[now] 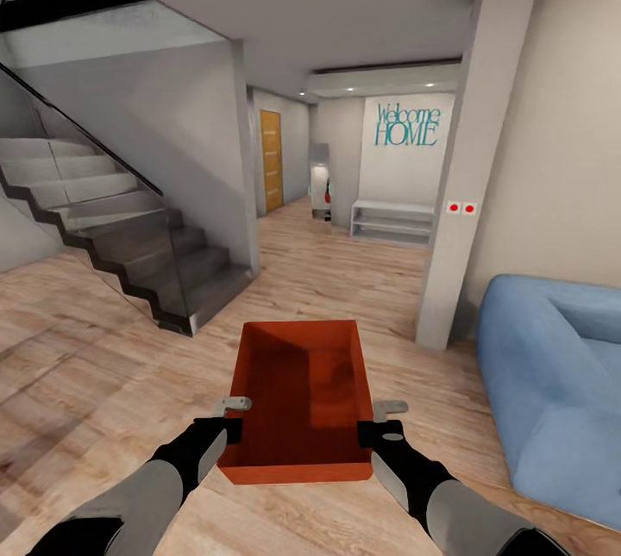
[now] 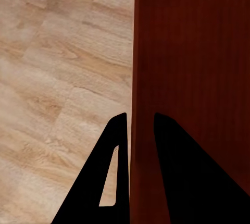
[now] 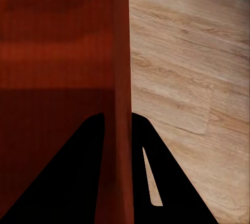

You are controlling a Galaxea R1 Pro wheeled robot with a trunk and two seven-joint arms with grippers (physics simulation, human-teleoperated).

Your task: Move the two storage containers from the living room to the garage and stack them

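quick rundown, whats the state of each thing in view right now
orange-red rectangular storage container: no lid, empty, held off the light wood plank floor by both grippers
left gripper: shut on the container's left wall, one finger each side
right gripper: shut on the container's right wall, one finger each side
wooden door down the hallway: closed
blue sofa: nothing on the part that shows

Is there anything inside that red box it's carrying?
No, the storage container is empty in the head view, its bare orange-red bottom showing.
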